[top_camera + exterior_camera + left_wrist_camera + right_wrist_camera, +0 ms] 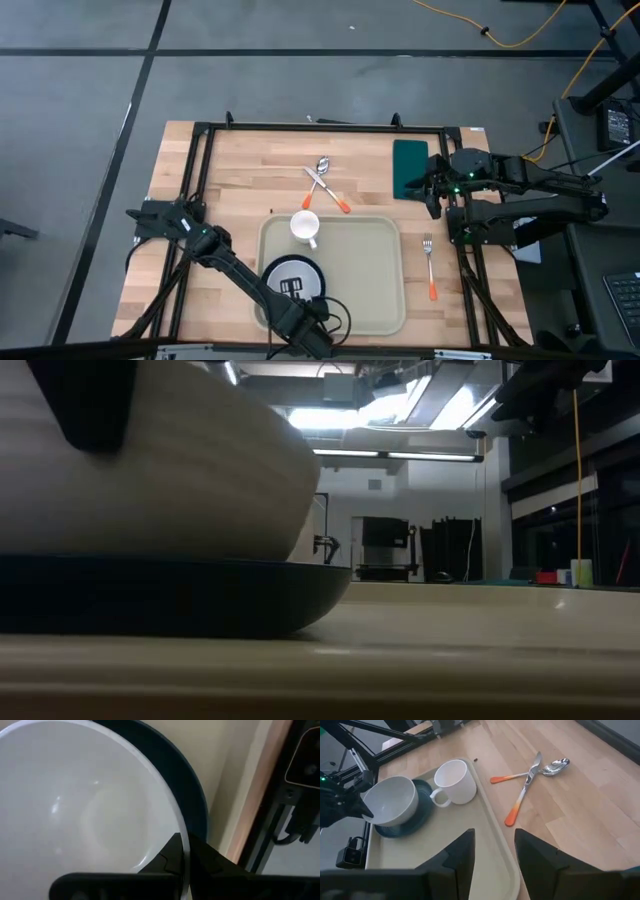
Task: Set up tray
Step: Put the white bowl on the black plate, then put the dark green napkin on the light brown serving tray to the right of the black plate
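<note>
The beige tray [365, 290] lies in the middle of the table near the front edge. On it stand a white mug [305, 227] and a dark blue plate [272, 272] that bears a white bowl [390, 800]. My left gripper [298, 302] is at the bowl's near side, shut on its rim. My right gripper [433, 195] is open and empty, up over the table's far right beside the dark green napkin [409, 167]. In the right wrist view its fingers [492, 855] stand over the tray's far right part. My left gripper holds the bowl's rim [183, 827] on its near side, one finger inside the bowl and one outside. The fingers come nearly straight down from the table's near side. The bowl stands upright with its bottom on the dark blue plate [192, 795].
A knife and a spoon [322, 178] with orange handles lie crossed on the wood behind the tray. A fork [429, 265] lies right of the tray. A black frame [320, 127] runs round the table.
</note>
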Motion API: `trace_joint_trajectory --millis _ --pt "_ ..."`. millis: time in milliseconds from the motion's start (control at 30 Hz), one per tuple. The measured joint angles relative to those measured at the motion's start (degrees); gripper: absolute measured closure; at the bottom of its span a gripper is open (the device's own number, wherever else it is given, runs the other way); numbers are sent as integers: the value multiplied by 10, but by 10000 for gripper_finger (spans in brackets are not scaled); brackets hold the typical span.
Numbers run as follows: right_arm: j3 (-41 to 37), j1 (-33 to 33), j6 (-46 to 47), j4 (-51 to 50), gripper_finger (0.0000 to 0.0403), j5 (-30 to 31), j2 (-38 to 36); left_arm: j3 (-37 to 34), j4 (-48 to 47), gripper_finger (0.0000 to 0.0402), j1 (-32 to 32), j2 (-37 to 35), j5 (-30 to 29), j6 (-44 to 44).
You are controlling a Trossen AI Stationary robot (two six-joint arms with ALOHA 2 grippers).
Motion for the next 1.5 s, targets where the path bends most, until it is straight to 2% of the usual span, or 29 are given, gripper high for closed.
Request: trace_joint_trajectory --millis 133,233,533,700,867,1033,1200,1367,1433,1500 --pt "0 0 -2 0 258 0 0 0 -1 391 2 0 7 -11" --pt "0 0 -2 0 258 0 0 0 -1 371 3 0 6 -14" --pt "0 0 -3 1 258 0 0 16 -12 266 18 -2 21 -16" --pt "0 0 -7 7 258 0 0 16 -9 220 34 -51 37 -16" --pt "0 0 -23 17 258 0 0 16 -17 196 54 -127 23 -45" --pt "0 0 -47 35 258 10 0 17 -40 197 73 -216 -65 -65" --pt "0 0 -48 62 258 81 0 17 -61 204 82 -300 -242 -59" --pt "0 -11 -37 82 258 213 9 17 -78 205 80 -377 -445 -12" --pt "0 -30 -19 80 258 241 20 15 -77 204 81 -408 -501 25" --pt "0 -56 6 80 258 244 36 15 -77 204 81 -438 -538 63"
